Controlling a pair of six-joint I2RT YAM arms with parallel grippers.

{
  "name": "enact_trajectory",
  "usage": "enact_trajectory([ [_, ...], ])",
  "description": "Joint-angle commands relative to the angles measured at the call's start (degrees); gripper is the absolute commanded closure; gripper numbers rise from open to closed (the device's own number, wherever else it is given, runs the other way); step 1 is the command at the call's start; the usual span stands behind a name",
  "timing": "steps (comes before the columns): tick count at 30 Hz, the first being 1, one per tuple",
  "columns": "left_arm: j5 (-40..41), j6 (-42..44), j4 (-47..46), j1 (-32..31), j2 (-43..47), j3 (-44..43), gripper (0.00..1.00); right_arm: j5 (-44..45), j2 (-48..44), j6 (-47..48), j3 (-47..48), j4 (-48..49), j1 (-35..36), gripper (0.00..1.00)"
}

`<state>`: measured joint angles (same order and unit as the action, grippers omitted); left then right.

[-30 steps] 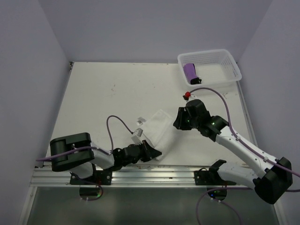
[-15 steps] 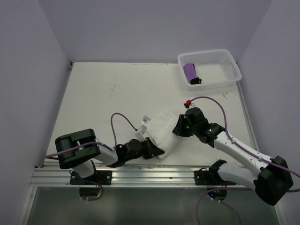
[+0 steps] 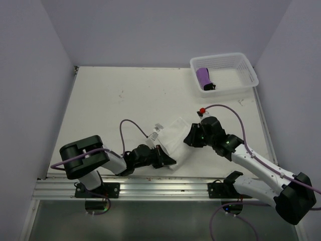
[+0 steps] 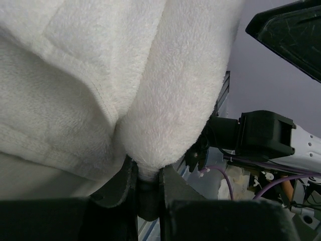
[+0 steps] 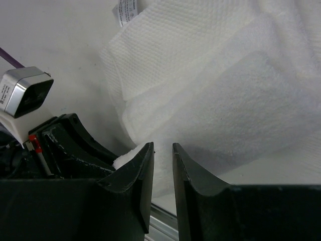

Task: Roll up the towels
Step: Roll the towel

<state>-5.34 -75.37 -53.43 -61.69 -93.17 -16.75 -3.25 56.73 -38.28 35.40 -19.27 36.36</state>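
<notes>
The white towel (image 3: 173,139) lies folded in layers near the table's front middle. My left gripper (image 3: 168,160) is shut on its near edge; in the left wrist view the fingertips (image 4: 131,176) pinch a thick fold of white towel (image 4: 100,75). My right gripper (image 3: 189,138) hovers at the towel's right edge. Its jaws (image 5: 163,150) stand a narrow gap apart with nothing between them, just over the white towel (image 5: 225,85). The purple towel (image 3: 203,77) lies rolled in the white basket (image 3: 241,63).
The basket stands at the back right corner. A metal rail (image 3: 165,185) runs along the table's near edge, in front of both grippers. The left gripper's body (image 5: 65,143) sits right beside the right fingers. A label tag (image 3: 157,129) sticks out of the towel's far left corner.
My right gripper has come down and towards the front, onto the towel's right edge, narrowing slightly. The left gripper has shifted a little right, still pinching the towel.
</notes>
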Motion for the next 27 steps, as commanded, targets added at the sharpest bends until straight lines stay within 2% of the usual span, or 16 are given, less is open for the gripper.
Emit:
enact_trajectory([
  [1,-3.97,0.84,2.98,0.69,-0.09,-0.82,1.00,-1.50,-2.06,2.60,0.90,0.37,0.03,0.75],
  [4,-4.50,0.40,3.07,1.22,0.18,-0.47,1.00,-1.76,-2.15,3.82,0.72,-0.50,0.03,0.77],
  [6,-5.02,-0.04,2.81,1.75,-0.08,-0.21,1.00,-2.72,-0.75,4.18,0.90,-1.74,0.03,0.83],
  [10,-6.17,-0.56,1.05,2.89,-0.88,0.32,1.00,-3.96,-0.48,4.44,-0.94,-1.04,0.12,0.88],
  [19,-9.24,-1.53,-1.76,5.17,-3.07,0.23,1.00,-5.37,0.83,4.27,-3.14,1.25,0.56,0.90],
  [27,-9.25,0.40,0.78,5.70,-2.29,-0.91,1.00,-2.65,6.37,4.62,-4.28,2.92,0.64,0.89],
])
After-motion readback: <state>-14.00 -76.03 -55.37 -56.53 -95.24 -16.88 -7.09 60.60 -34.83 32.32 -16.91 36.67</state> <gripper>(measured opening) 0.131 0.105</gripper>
